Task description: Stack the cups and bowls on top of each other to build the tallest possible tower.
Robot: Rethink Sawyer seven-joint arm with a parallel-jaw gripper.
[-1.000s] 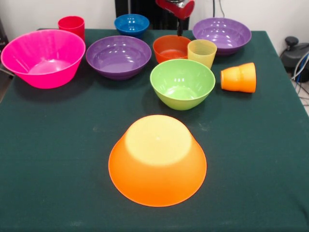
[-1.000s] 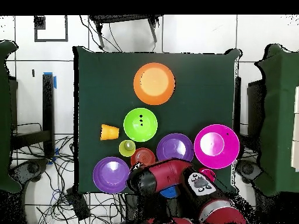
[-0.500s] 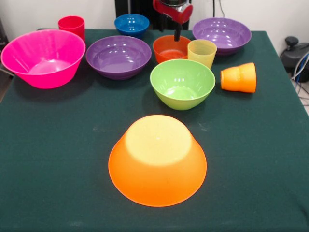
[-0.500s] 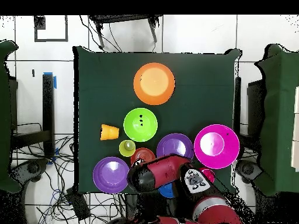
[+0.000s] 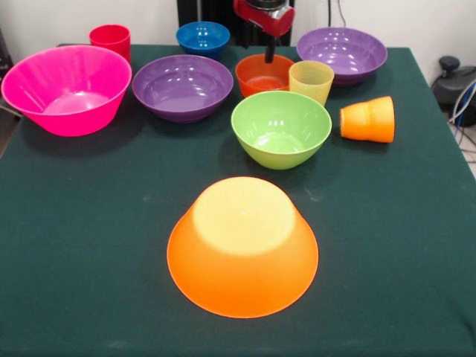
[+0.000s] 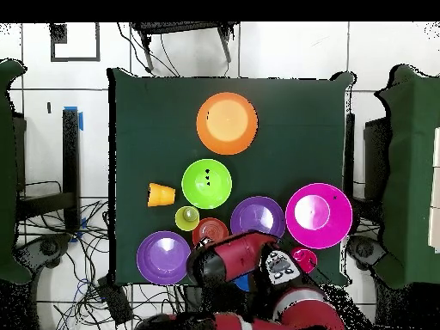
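Your hand [image 5: 270, 50] hangs over the small orange-red bowl [image 5: 263, 74] in the front view; it's open. Overhead, the big orange bowl [image 6: 227, 123] lies upturned, apart on the worktop [image 6: 284, 112].

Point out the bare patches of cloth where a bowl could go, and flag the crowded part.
Free: the cloth either side of the upturned big orange bowl, and the strip between it, the pink bowl and the green bowl. Crowded: the back row, where the small orange-red bowl, yellow cup and purple bowls sit close under the end effector.
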